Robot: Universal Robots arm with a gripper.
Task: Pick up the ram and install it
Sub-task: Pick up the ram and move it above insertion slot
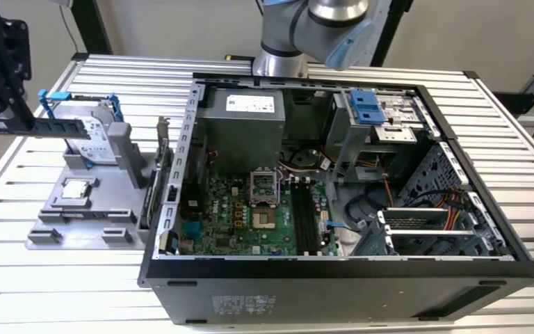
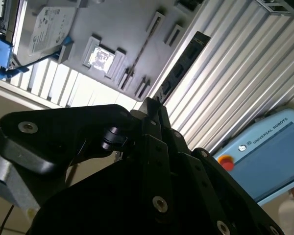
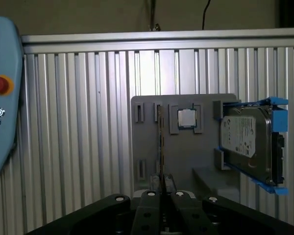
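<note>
In the exterior view, my black gripper hangs at the far left, shut on the ram. The ram is a narrow dark stick held level above the grey holder. In the first wrist view the ram shows edge-on as a thin line rising from between the closed fingertips of the gripper, over the holder. The gripper also shows as a black mass in the second wrist view. The open computer case lies to the exterior view's right, with dark memory slots on its green motherboard.
A silver hard drive in a blue-edged frame stands on the holder. A small square silver chip sits beside it. A teach pendant lies on the slatted aluminium table. The arm's base stands behind the case.
</note>
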